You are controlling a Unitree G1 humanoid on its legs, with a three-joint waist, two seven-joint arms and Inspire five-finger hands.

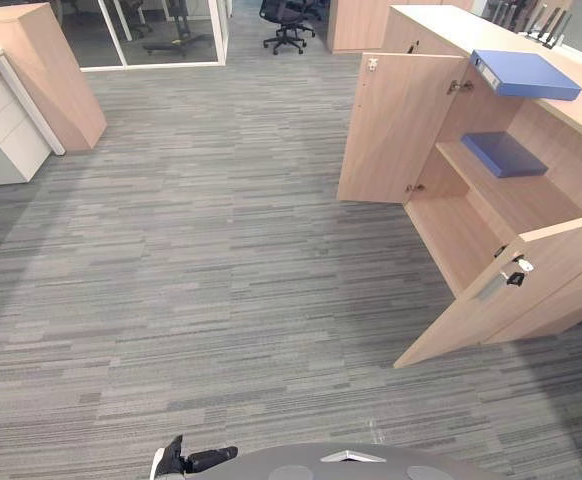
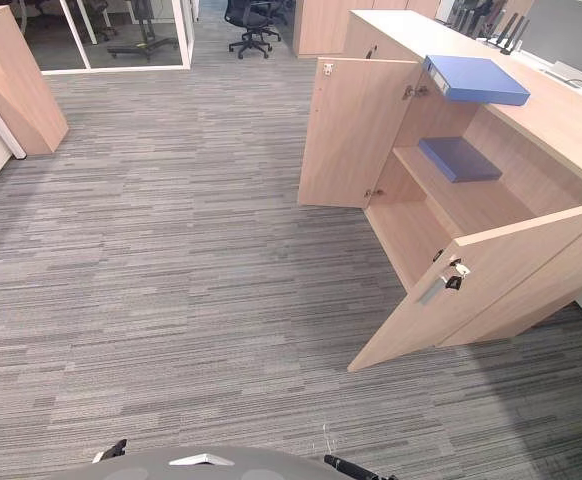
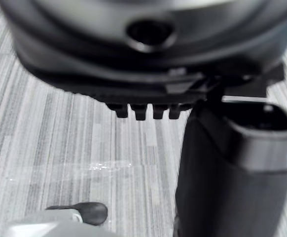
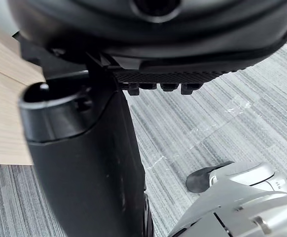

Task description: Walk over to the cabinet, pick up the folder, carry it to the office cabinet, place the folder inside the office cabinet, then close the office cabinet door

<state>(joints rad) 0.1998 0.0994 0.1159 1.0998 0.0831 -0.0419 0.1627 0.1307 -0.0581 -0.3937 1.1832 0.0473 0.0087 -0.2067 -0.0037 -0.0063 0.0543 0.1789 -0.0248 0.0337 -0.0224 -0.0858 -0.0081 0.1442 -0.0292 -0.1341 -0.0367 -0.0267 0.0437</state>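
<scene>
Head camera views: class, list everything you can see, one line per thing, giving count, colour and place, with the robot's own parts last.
open cabinet: one, light wood, at the right.
cabinet doors: two, light wood, both open: far door, near door.
top folder: one, blue, flat on the cabinet's top.
shelf folder: one, darker blue, flat on the shelf inside.
handle: one, silver, on the near door.
office chairs: several, black, far end.
side unit: one, light wood, far left.
drawer unit: one, white, beside it.
carpet: grey, striped, whole floor.
left hand: one, dark, bottom edge, holding nothing.
right hand: one, dark, bottom edge, holding nothing.
</scene>
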